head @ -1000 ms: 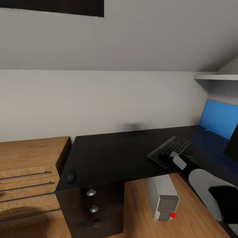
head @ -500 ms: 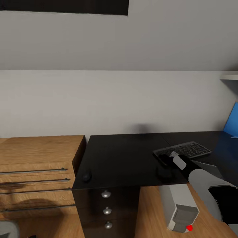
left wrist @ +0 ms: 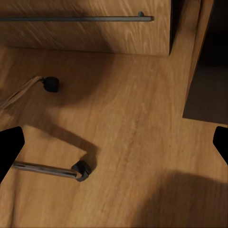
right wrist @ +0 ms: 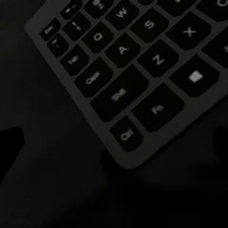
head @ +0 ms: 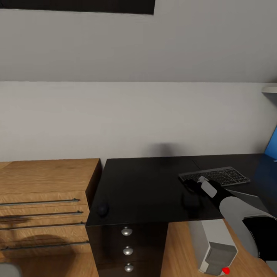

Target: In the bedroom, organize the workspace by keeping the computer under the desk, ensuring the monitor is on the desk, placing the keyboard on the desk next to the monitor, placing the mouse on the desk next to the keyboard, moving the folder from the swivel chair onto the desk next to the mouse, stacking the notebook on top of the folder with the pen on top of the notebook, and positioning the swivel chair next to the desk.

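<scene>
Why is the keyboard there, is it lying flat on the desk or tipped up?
Flat. The keyboard lies keys-up on the black desk, beside the right hand.

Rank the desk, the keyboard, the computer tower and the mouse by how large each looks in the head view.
1. desk, by far the largest.
2. computer tower, though cut off by the picture's edge and nearer the camera, so its lead over the keyboard is unsure.
3. keyboard, partly hidden by the right arm.
4. mouse, smallest.

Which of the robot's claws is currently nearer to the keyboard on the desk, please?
The right claw: it sits at the keyboard's near-left corner. The left claw is down over the wooden floor, beside the chair's casters.
</scene>
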Robot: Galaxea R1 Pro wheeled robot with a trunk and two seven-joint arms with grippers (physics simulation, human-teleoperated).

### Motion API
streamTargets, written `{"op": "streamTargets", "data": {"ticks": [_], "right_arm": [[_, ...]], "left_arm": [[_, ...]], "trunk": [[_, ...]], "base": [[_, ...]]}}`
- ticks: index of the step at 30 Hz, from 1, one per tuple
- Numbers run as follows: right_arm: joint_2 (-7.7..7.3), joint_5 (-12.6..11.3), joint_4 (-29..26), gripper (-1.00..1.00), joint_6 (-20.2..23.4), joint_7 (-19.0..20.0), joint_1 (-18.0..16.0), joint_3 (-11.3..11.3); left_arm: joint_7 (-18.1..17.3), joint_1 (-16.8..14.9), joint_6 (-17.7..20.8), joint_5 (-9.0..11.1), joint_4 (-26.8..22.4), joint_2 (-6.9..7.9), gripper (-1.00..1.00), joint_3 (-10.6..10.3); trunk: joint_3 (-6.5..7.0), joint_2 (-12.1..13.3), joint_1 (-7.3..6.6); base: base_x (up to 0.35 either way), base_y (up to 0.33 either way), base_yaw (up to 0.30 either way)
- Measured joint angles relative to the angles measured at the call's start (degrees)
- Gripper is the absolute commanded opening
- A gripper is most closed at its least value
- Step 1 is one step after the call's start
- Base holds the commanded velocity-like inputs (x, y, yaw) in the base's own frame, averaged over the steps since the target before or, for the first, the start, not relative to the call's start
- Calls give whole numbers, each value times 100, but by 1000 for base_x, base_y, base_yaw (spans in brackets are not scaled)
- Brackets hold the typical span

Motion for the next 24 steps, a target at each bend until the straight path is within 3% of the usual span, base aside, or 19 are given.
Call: {"op": "streamTargets", "data": {"ticks": [24], "right_arm": [[0,2,0,100,-10,4,0,0]], "left_arm": [[0,0,1,1,2,0,100,-8]], "trunk": [[0,0,0]], "base": [[40,39,0]]}}
